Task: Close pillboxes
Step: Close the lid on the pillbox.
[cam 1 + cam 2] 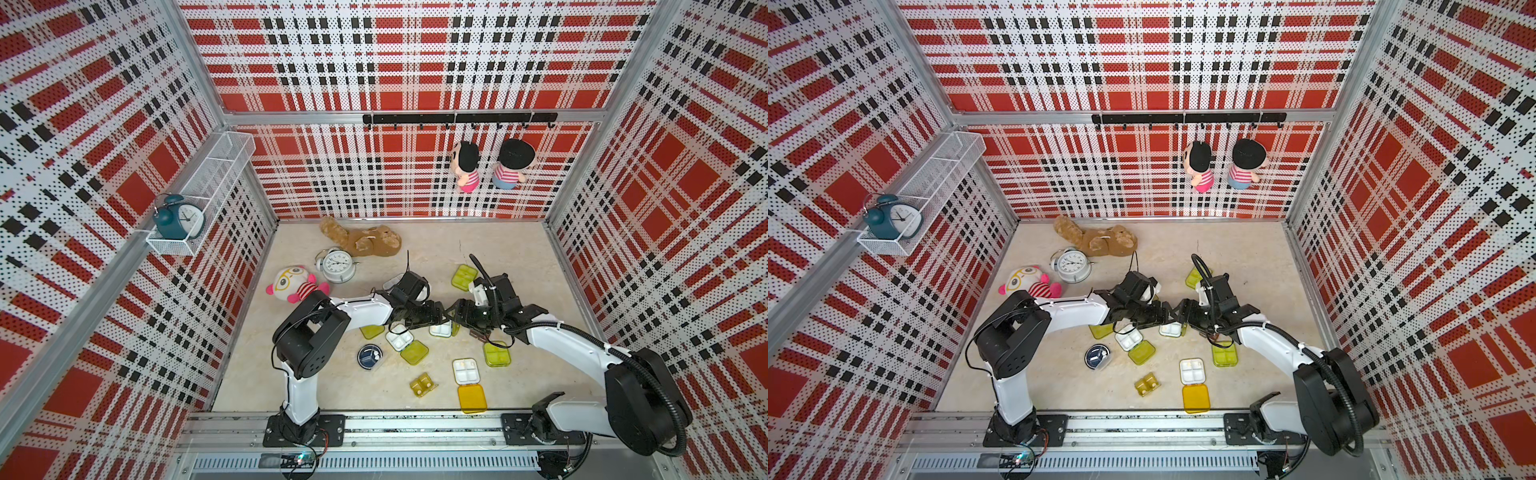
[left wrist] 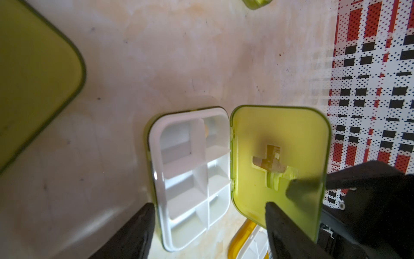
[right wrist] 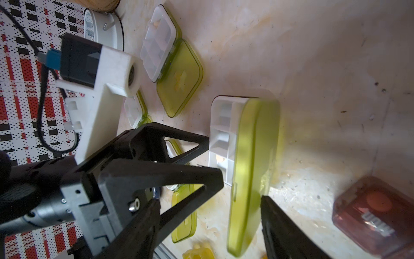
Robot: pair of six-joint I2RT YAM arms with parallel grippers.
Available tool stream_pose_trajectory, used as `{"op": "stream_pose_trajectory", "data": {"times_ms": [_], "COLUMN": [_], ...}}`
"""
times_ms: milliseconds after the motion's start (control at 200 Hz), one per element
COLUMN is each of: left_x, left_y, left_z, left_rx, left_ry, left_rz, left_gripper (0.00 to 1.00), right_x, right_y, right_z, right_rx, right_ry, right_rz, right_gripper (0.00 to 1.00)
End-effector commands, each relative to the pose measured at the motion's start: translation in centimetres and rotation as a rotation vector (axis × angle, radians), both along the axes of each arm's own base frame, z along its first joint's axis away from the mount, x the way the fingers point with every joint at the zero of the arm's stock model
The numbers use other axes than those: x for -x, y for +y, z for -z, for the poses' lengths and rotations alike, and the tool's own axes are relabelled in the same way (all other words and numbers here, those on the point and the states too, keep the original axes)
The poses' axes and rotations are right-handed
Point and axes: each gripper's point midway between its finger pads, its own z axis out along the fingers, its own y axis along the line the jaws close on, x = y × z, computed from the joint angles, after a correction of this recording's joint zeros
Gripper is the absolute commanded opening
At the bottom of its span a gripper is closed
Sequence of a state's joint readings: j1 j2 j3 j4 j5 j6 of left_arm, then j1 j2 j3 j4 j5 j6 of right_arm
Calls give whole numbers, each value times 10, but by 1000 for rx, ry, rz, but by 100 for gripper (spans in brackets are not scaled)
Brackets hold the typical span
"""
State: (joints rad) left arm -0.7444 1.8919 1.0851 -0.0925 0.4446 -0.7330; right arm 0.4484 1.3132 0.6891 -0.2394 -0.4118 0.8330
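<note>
Scene: two black grippers meet tip to tip over one open pillbox (image 1: 440, 329) at mid-table (image 1: 519, 257), seen in both top views.
Left gripper (image 2: 209, 206): released, jaws spread wide astride the box. One finger (image 2: 143, 224) sits just beside the outer wall of the white tray (image 2: 190, 179). The other finger (image 2: 282, 226) stands past the hinge, in front of the lid's inner face.
Right gripper (image 3: 210, 200): also released, jaws well apart. One finger (image 3: 282, 228) is close against the outer face of the lime lid (image 3: 253, 168) and shows as a dark shape through the plastic in the left wrist view.
Lid: roughly upright on its hinge between the two grippers, neither laid flat nor shut.
Tray: flat on the table, its cells open to view, directly between the left gripper's fingers.
Beside the left gripper: a second lime-lidded pillbox (image 1: 399, 337) lies open, lid flat, just toward the arm bases. A round navy pillbox (image 1: 369, 356) sits a little farther that way.
Beside the right gripper: a brown pillbox (image 3: 376, 215) rests near its outer finger. A shut lime pillbox (image 1: 498, 357) lies next to the right forearm.
Well apart from both grippers: an orange-lidded pillbox (image 1: 466, 371), open with lid flat, and a small amber pillbox (image 1: 423, 384), both toward the arm bases.
Behind the left wrist: a white alarm clock (image 1: 338, 266).
</note>
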Motion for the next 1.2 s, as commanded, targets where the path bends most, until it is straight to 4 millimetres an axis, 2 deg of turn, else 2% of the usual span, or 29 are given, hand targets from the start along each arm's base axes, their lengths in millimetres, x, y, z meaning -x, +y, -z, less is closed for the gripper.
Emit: {"op": "stream_pose_trajectory", "data": {"times_ms": [0,416,1197], "left_x": [-1,2,3], "left_y": [1,10,11], "left_z": [-7,-5,-6], "left_rx": [24,17,20], "left_ry": [-20,-16,-20], "left_rz": [9,2,-6], "left_gripper": [79,79,79], "right_x": [-8,-10,-13], "right_y": [5,11,17], "right_z": [-10,-9,-10], "right_rx": [-27,-51,-64], "right_ry": [-23,-19,-20], "right_rz": [6,8,-9], "right_gripper": [73,73,75]}}
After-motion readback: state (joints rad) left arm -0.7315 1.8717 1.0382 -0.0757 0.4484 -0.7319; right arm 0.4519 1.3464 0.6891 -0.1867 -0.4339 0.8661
